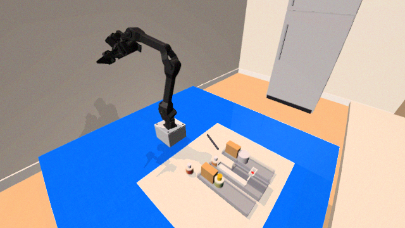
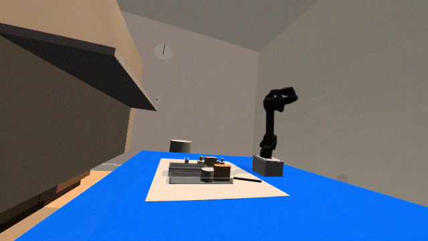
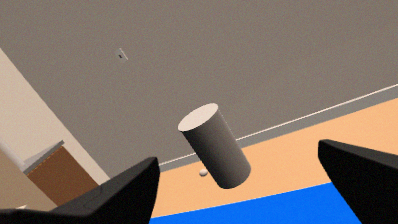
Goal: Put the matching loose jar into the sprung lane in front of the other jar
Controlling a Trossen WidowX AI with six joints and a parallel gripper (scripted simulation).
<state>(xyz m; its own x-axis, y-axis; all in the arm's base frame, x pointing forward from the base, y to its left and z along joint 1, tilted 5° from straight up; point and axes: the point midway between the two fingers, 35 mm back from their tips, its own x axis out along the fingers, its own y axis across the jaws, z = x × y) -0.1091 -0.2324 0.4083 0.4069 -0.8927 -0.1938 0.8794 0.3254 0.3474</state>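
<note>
Top view shows the tool [image 1: 105, 59] spread and holding nothing high off the bench [image 1: 95, 177], so it should descend squarely over the matching loose jar [image 1: 189, 168].

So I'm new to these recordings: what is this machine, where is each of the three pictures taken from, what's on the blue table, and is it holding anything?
It is a single black robot arm on a grey base, ending in a two-fingered pincer. One picture looks down from high up, one across the table from low down, and one sits at the wrist, looking out between the fingers.

On the blue table lies a cream mat with grey lanes. One lane has a yellow-green jar against an orange block; another has a grey can. Two small loose jars and a dark rod lie nearby.

The pincer is raised, wide open, holding nothing.
</note>
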